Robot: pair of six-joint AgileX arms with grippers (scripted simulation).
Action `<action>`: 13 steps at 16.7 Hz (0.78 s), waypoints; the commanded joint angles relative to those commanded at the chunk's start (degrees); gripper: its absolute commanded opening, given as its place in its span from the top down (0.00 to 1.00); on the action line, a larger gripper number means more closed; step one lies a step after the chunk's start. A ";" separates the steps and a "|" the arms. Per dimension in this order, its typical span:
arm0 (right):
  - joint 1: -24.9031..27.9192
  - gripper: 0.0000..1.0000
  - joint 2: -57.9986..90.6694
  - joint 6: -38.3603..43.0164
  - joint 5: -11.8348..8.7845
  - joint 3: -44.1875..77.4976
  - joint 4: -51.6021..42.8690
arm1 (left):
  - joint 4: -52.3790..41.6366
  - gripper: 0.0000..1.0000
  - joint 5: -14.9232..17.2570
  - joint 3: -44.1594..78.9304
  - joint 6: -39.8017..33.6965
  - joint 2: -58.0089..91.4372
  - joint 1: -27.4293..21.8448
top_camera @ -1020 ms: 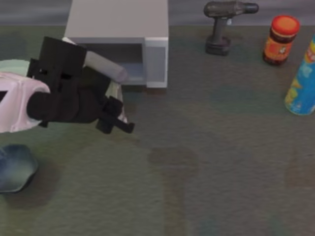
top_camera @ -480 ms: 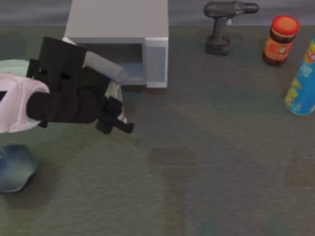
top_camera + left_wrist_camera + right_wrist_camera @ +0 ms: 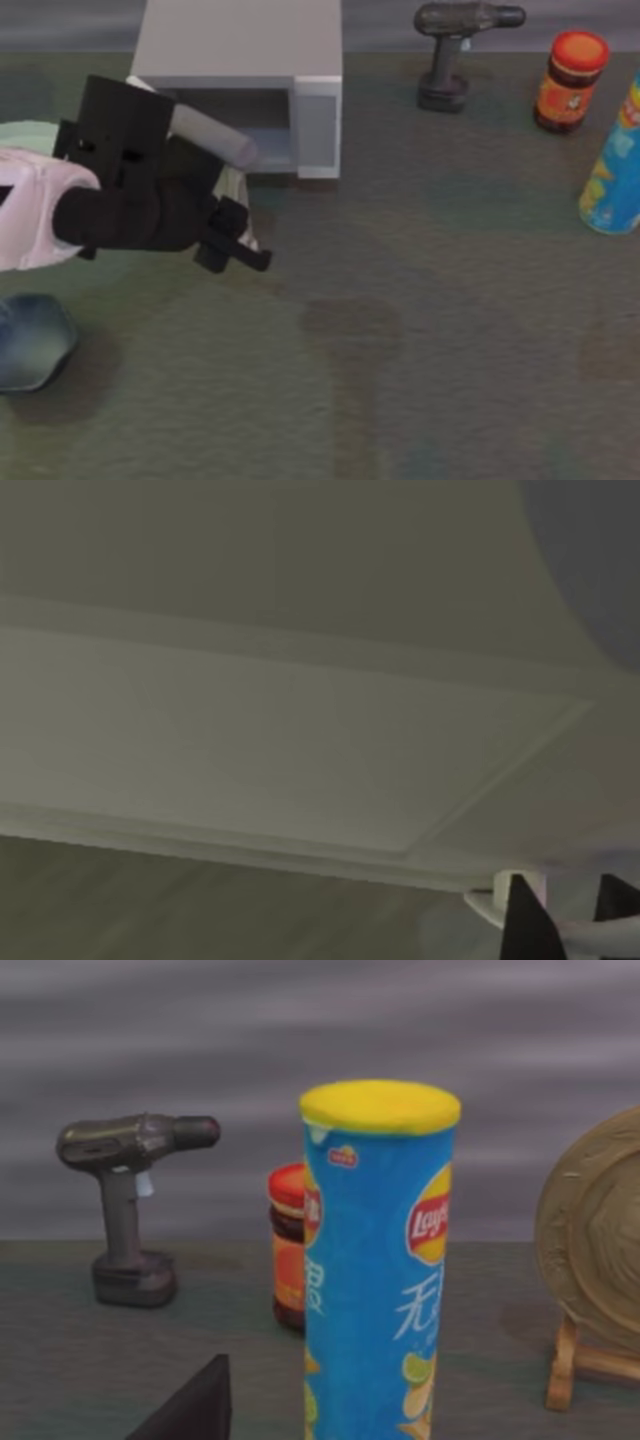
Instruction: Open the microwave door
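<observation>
Lay's chip can [image 3: 378, 1260], microwave door [image 3: 236, 190] swung open, left hand [image 3: 240, 240] grip unclear

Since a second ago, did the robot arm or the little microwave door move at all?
Hardly anything changed. The left gripper sits in front of the microwave in almost the same spot, shifted only a hair. The microwave door hangs swung open, the inside showing, same as before. The drill, red-lidded jar and chips can have not moved.
</observation>
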 joint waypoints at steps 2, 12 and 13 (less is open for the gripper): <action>0.00 0.00 0.00 0.00 0.00 0.00 0.00 | 0.00 1.00 0.00 0.00 0.00 0.00 0.00; 0.00 0.00 0.00 0.00 0.00 0.00 0.00 | -1.49 1.00 4.58 -1.17 5.80 -1.30 2.75; 0.00 0.00 0.00 0.00 0.00 0.00 0.00 | -1.49 1.00 4.58 -1.17 5.80 -1.30 2.75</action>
